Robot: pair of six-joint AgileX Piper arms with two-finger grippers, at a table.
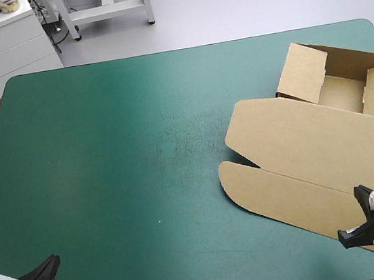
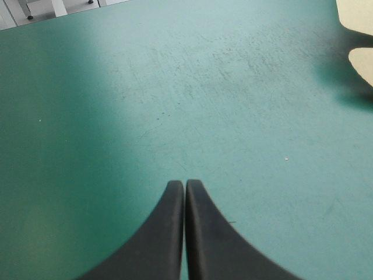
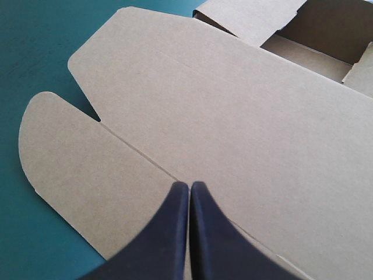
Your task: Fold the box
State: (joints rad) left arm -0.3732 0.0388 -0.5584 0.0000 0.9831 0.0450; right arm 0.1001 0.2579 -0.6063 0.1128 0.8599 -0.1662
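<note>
Presently: brown box (image 1: pixel 292 146), tray walls raised, lid (image 3: pixel 233 116) flat, right side cut off from view. Left gripper (image 2: pixel 185 185) clenched over bare bench (image 1: pixel 106 158); right gripper (image 3: pixel 190 185) clenched above lid.

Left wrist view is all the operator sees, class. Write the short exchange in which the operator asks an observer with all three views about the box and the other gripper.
Operator: My left gripper is shut over bare cover, and I see only pale board corners. What state is the box in?
Observer: The box is an open tray with raised walls near the table's far right corner.
Operator: And its lid?
Observer: The lid lies flat, reaching from the tray toward the near edge, with a rounded flap also flat on the cover.
Operator: Where is the other arm?
Observer: The right gripper is shut with nothing between its fingers, its tip over the crease between lid and flap.
</note>
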